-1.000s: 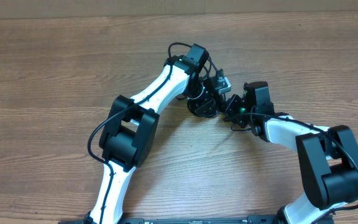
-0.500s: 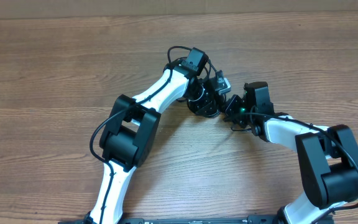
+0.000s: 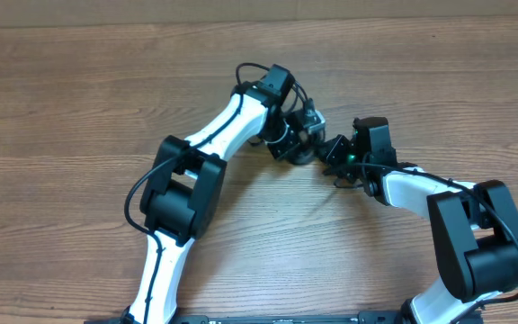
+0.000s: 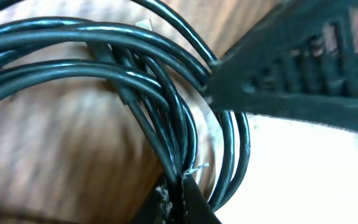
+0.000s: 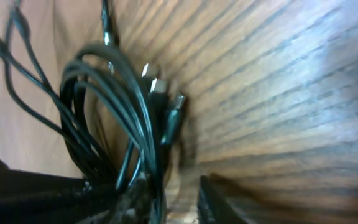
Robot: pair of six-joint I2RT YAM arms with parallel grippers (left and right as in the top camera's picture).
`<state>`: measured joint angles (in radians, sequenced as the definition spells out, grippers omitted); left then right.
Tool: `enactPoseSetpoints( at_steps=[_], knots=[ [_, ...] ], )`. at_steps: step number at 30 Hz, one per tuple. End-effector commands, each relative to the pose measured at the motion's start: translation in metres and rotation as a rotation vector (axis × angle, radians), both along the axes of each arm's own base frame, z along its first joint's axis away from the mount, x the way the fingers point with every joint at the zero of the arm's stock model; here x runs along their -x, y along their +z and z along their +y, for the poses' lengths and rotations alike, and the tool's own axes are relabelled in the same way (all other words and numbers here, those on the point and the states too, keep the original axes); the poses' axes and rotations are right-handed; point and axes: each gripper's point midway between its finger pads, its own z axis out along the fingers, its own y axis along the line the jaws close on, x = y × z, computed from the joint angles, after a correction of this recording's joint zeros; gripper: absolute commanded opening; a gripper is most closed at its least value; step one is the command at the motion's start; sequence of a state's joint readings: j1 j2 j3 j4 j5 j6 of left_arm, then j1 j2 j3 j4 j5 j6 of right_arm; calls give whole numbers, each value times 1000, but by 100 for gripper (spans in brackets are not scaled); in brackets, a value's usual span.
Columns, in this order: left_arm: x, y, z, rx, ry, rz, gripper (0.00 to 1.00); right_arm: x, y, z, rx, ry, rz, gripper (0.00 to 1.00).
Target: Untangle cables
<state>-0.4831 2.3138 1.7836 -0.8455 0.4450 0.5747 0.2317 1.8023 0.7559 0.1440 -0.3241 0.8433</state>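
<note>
Two grippers meet close together just past the middle of the wooden table point(image 3: 61, 90), and looking down from above, the cables point(image 4: 73, 37) are almost entirely hidden in the small space between them. The left gripper point(image 4: 176, 202) is closed on the cables. In its own wrist view several glossy black strands run down in a bunch and vanish right between its fingertips, while the rest of the coil arcs away toward the top and left, with the wood grain behind it. A black ribbed piece point(image 4: 303, 62) cuts across the upper right of that view and sits against the outer loops; I cannot tell for sure what it belongs to. The right gripper point(image 5: 173, 202) has its jaws a little apart, with a strip of bare wood visible between the fingers. The strands drop down beside the finger on that view's left side, and I cannot tell whether they touch it or only pass in front of it. There the coil fills the left half of the view, and three plug ends point(image 5: 161, 93) with silvery tips sit side by side at its right edge. The white left arm point(image 3: 232, 117) reaches in from the left and the right arm point(image 3: 412, 184) from the right.
</note>
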Motion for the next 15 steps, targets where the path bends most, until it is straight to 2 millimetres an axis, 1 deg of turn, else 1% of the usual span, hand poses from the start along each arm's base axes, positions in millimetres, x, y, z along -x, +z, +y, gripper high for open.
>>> enactPoseSetpoints(
  at_steps=[1, 4, 7, 11, 15],
  knots=[
    [-16, -10, 16, -47, 43, -15, 4, -2, -1, 0, 5, -1, -17, 32],
    [-14, -8, 17, -21, 34, 3, 4, -9, 5, 2, -5, -1, -56, 41],
    [-13, -5, 14, 16, 27, 18, 4, -11, 12, 11, -31, 26, -85, 47],
    [-11, -3, 11, 36, 22, 27, 4, -7, 14, 21, -38, 54, -89, 46],
    [-5, 4, 1, 112, -5, 56, 4, -7, 13, 22, -26, 49, -91, 41]
  ],
)
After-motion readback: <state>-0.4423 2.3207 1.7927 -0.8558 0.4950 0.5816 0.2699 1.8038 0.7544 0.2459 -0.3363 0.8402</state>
